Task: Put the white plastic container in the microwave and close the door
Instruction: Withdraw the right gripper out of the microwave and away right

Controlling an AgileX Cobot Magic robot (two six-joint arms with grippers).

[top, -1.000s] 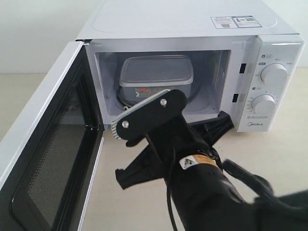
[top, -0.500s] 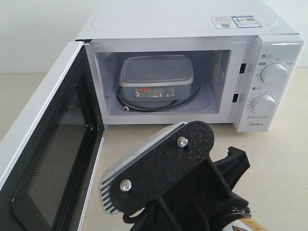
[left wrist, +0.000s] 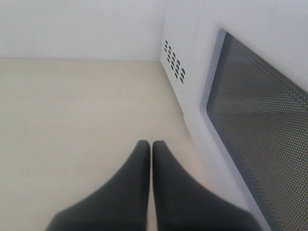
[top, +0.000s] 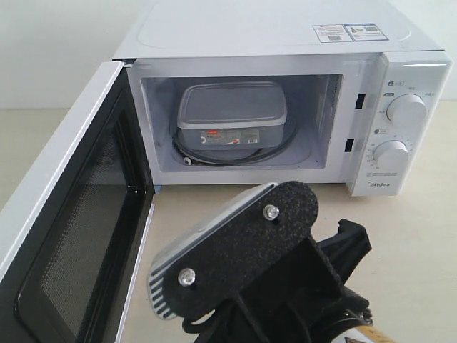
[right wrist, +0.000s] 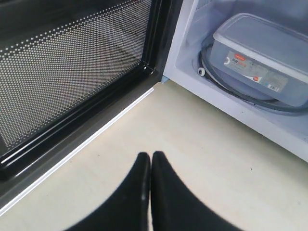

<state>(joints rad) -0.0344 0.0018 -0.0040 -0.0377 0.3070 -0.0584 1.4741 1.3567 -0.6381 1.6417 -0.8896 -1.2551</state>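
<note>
Sitting inside the microwave, the container is placed. Left gripper and right gripper, pinched empty, suit pushing your door

Your exterior view: in front of microwave, slightly above, facing open cavity; arm close to lens, low in frame. Your left wrist view: low over table, past left end effector, close beside door outer face. Your right wrist view: angled down past right end effector, toward door inner face and cavity. Exterior and right wrist views share cavity, white plastic container, inner mesh.
</note>
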